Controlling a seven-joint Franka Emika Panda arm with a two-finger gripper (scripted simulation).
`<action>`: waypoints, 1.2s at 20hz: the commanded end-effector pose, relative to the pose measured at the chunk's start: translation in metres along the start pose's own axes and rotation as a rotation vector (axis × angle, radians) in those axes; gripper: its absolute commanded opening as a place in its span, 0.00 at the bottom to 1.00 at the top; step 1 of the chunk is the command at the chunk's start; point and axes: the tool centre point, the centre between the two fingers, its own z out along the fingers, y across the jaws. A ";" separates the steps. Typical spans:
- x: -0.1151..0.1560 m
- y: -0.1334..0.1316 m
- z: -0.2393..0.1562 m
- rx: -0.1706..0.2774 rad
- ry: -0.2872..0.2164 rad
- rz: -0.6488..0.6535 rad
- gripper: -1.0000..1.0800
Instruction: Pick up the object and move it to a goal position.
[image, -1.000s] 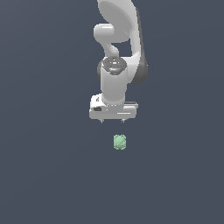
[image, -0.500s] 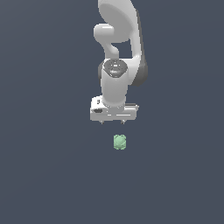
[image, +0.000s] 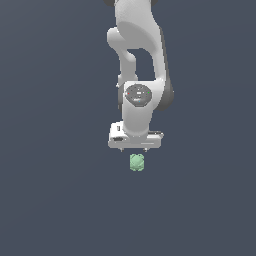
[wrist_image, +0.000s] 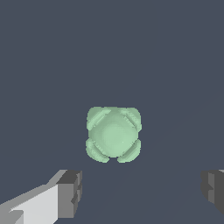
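Dark floor: end effector (image: 135, 149) nearer object (image: 137, 162).

No text, label, brand, number or sign can be read in either view. The round grey cap (image: 138, 95) on the arm's joint carries a few tiny coloured specks, perhaps markings, too small to make out.

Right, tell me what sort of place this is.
Likely a bare simulated test scene: a flat, featureless dark grey ground, a mint-green knobby ball and the white Panda arm's gripper above it.
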 end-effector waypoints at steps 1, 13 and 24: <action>0.008 -0.006 0.010 0.003 0.002 0.010 0.96; 0.020 -0.017 0.028 0.010 0.003 0.026 0.96; 0.019 -0.018 0.071 0.010 0.003 0.027 0.96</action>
